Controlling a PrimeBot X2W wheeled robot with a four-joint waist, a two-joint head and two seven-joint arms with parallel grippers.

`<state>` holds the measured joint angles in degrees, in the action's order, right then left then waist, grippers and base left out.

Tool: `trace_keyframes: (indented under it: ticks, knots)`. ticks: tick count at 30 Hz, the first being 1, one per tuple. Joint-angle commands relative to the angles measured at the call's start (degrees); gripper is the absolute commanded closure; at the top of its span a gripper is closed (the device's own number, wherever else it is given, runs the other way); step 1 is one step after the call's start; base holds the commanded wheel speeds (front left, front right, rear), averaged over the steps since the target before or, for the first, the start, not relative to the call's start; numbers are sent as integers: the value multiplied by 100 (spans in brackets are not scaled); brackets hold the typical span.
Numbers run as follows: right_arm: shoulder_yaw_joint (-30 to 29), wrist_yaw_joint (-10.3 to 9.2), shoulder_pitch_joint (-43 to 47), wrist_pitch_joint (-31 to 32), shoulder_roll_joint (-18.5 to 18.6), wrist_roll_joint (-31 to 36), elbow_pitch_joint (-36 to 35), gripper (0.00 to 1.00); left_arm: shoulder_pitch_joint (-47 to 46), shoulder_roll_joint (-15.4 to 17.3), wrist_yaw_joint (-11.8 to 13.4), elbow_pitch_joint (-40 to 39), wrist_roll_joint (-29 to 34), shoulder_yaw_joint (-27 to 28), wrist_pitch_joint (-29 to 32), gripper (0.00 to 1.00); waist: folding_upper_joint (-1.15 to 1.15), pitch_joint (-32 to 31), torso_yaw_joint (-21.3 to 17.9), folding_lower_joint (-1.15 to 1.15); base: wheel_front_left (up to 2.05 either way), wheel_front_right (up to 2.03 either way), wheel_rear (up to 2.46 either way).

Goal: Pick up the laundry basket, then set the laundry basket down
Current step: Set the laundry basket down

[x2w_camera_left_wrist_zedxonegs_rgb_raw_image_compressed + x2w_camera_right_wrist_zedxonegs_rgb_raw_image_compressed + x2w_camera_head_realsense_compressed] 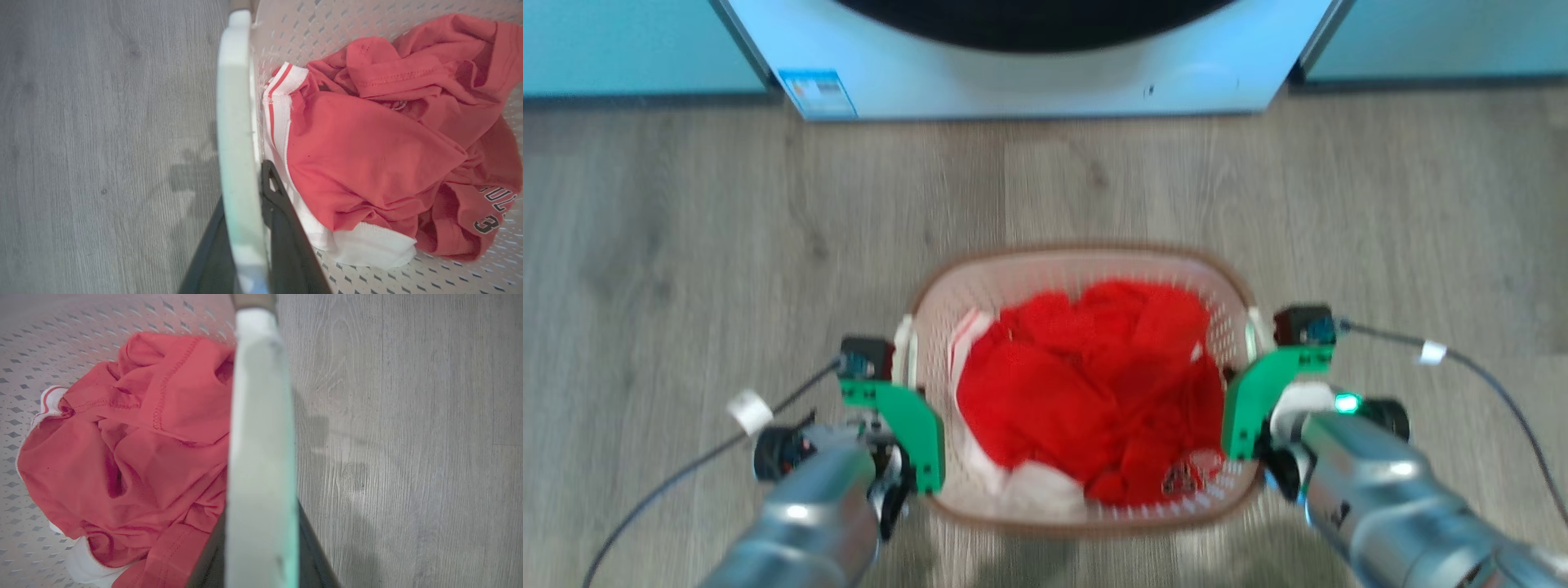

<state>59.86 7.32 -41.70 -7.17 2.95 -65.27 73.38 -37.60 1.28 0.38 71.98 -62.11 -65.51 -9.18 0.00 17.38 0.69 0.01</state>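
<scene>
Just ahead of me, the laundry basket (1086,250) holds crumpled red-and-white clothes (1094,376); my left gripper (245,183) and right gripper (261,510) each clamp a white side handle (236,102).

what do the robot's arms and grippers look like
The left forearm and right forearm are rounded silver metal. Each wrist carries a curved green bracket with a small black camera block and a thin dark cable tagged white. A green light glows on the right wrist. The left gripper and right gripper have long dark tapering fingers.
</scene>
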Motion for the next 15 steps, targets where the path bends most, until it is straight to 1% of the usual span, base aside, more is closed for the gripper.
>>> trace_keyframes:
  ticks: [1,9,15]
  knots:
    - [108,17,-149,-111,-7,26,-45,100,-317,160,79,59,18,144,-98,100,0,354,1,-1,0,0,0]
    - [87,17,-951,-305,-7,127,37,100,-1084,160,96,46,79,140,-231,100,0,1315,56,-1,0,0,0]
    - [-88,17,-1440,-366,44,334,54,100,-1638,160,116,10,125,121,-306,100,0,1977,111,-1,0,0,0]
